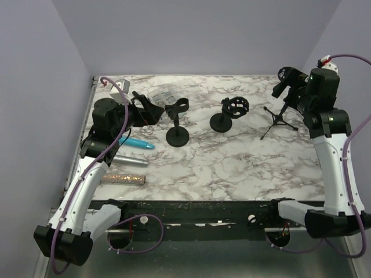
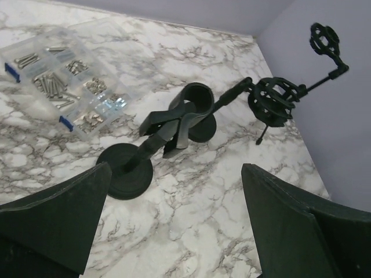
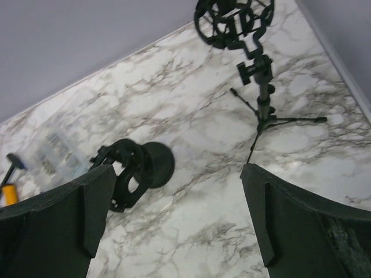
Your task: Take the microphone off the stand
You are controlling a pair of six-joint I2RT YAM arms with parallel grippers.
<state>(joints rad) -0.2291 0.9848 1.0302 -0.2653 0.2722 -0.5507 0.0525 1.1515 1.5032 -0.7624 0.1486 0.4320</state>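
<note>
Lying at left of table (image 1: 243,165), teal mic (image 1: 139,143), silver mic (image 1: 128,160) and glitter mic (image 1: 124,178) are noted. Clip stand (image 1: 177,123) is seen empty, so removal is judged done. L gripper (image 2: 177,168), R gripper (image 3: 178,168): jaws spread, nothing held.

Soft, even light and faint shadows on the table (image 1: 232,168). Mild sheen ahead of the right pincer (image 3: 174,197).

Both arms share one build: the left arm (image 1: 87,179) and right arm (image 1: 333,168) have glossy white shell links between chunky black motor joints, each on a black base. A purple left cable (image 1: 110,81) and purple right cable (image 1: 351,55) loop along them. The left claw (image 2: 177,223) and right claw (image 3: 177,223) have broad, matte-black wedge fingers. A white connector (image 1: 326,61) with red trim caps the right wrist.
</note>
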